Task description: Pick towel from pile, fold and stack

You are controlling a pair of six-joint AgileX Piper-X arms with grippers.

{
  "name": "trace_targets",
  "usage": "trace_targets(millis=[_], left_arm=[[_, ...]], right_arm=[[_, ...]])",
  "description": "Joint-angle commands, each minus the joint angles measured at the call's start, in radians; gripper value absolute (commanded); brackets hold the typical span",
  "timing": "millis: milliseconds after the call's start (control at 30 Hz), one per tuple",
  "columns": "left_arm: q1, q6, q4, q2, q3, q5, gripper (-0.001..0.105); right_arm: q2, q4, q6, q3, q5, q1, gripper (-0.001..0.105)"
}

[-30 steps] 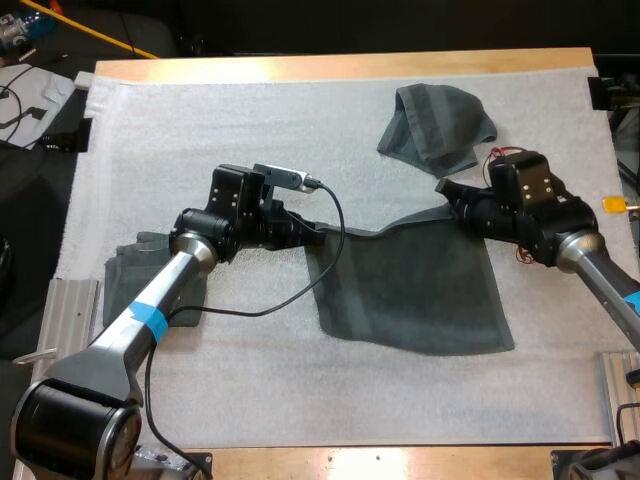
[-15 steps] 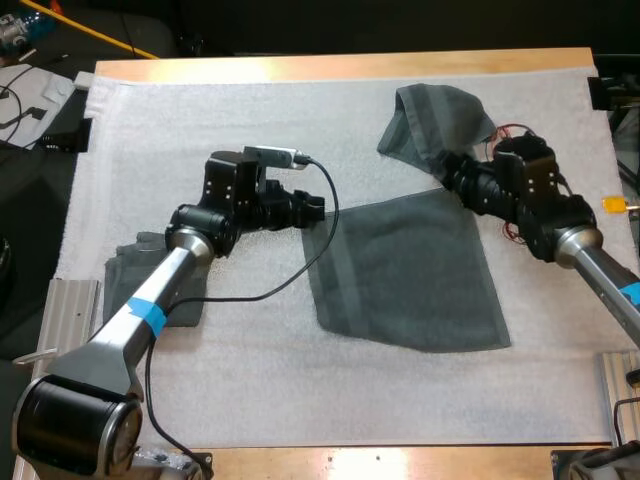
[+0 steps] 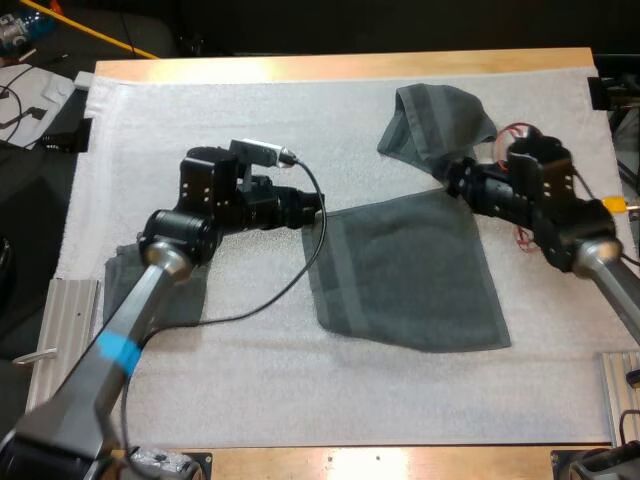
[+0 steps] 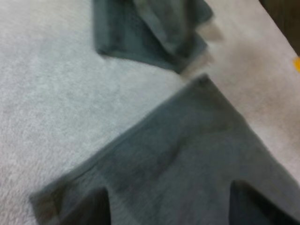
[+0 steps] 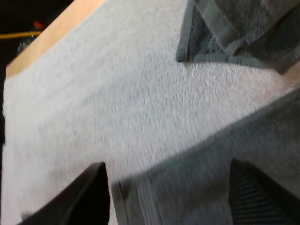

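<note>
A dark grey-green towel (image 3: 410,270) lies spread flat on the white mat (image 3: 200,130), right of centre. My left gripper (image 3: 316,206) hovers at its far left corner, fingers apart with nothing between them. My right gripper (image 3: 450,180) is at the far right corner, likewise open. In the left wrist view the open gripper (image 4: 171,206) stands over the flat towel (image 4: 187,154), with the crumpled towel (image 4: 154,28) beyond. The right wrist view has the open gripper (image 5: 173,197) above the towel's hem (image 5: 234,154). The crumpled towel (image 3: 435,125) rests at the far right of the mat.
A folded dark towel (image 3: 122,268) sits at the mat's left edge, partly under my left arm. Bare mat stretches across the far left and along the near side. Metal rails (image 3: 70,310) flank the table's near corners.
Both grippers went from shut to open and let go of the towel's far corners. The towel was drawn away from me and now lies flat. Both arms pulled back slightly.
</note>
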Motion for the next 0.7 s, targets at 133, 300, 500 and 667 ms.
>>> trace_targets(millis=[133,300,500,667], left_arm=[[-0.002,0.094,0.234,-0.182,-0.010,-0.021,0.053],[-0.006,0.117,0.342,-0.264,-0.008,-0.027,0.052],[-0.005,0.134,0.511,-0.427,-0.006,-0.034,0.052],[-0.002,0.136,0.628,-0.561,-0.004,-0.043,0.053]], right_arm=[[-0.193,0.272,-0.162,-0.008,0.004,-0.001,0.055],[-0.285,0.372,-0.205,-0.005,0.010,-0.001,0.055],[-0.435,0.566,-0.268,-0.010,0.041,0.003,0.055],[-0.554,0.703,-0.274,-0.009,0.047,0.005,0.055]])
